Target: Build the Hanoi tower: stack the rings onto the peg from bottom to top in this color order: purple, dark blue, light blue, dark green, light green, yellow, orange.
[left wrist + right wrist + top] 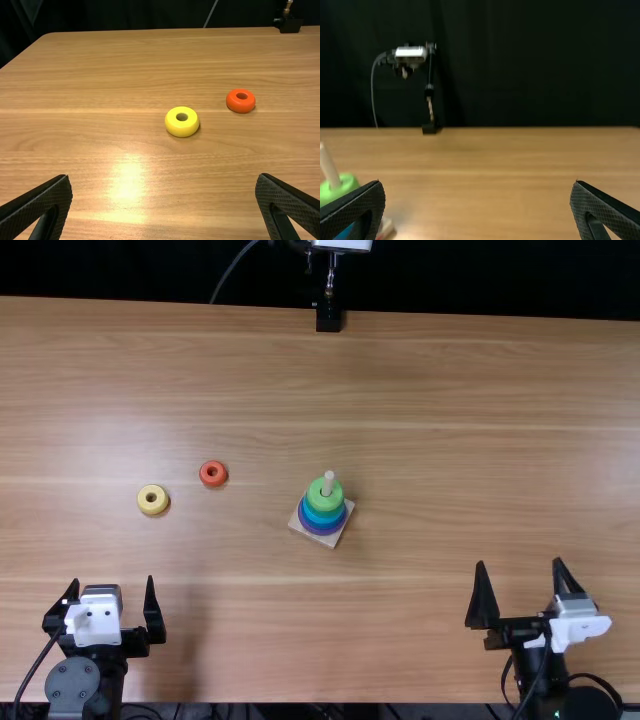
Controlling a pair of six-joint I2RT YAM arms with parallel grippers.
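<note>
In the top view my left gripper [108,608] stands open at the near left, nearer the table's edge than the yellow ring [153,500] and the orange ring [213,473]. The wooden peg [328,481] rises from its square base [333,539] near the middle, with a light green ring [324,497] uppermost and blue and purple rings under it. My right gripper [520,585] is open at the near right. Between the spread fingers of my left gripper [164,187], the yellow ring [182,122] lies farther off. My right gripper [477,192] holds nothing; the light green ring [340,189] is well away from it.
A camera stand [328,315] is at the table's far edge. Both arms' bases are at the near edge of the wooden table [450,420], with cables [596,680] around them.
</note>
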